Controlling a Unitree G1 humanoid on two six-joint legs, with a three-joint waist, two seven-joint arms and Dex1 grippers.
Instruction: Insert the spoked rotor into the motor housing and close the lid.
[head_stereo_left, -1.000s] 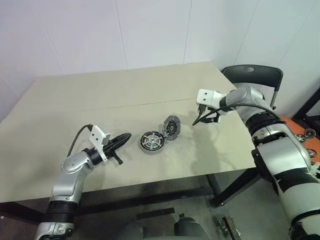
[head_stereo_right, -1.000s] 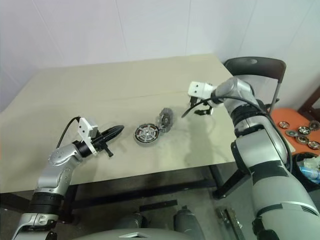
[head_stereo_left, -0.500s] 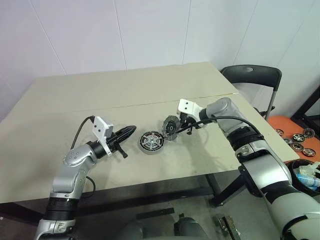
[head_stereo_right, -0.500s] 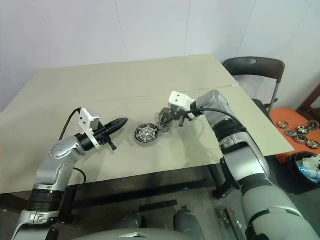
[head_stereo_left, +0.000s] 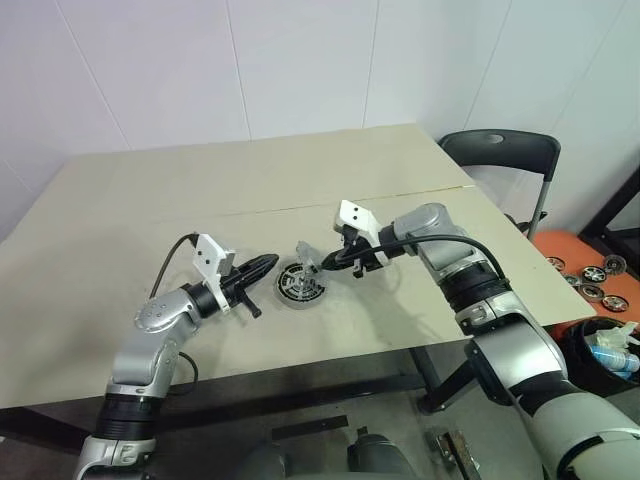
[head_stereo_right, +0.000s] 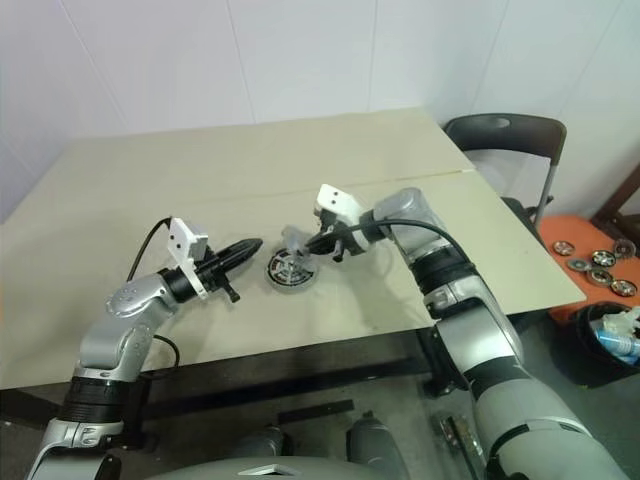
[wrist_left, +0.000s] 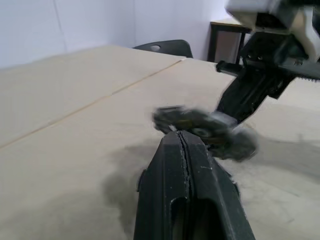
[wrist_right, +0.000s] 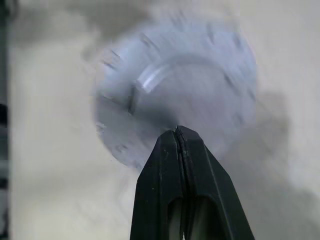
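Shiny spoked rotor (head_stereo_left: 300, 284) already sits in the dark round housing (head_stereo_left: 287, 297); the flat grey ribbed lid (head_stereo_left: 308, 257), pinched by the right gripper (head_stereo_left: 330, 263), hangs tilted above it, while the left gripper (head_stereo_left: 268, 263) is pressed together, empty.

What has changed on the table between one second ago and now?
The right gripper swung in from the table's right side toward the centre and shut. The lid, earlier leaning beside the motor housing, now hangs tilted above it at the fingertips. The housing, with the spoked rotor inside, stayed, and the shut left gripper rose slightly toward it.
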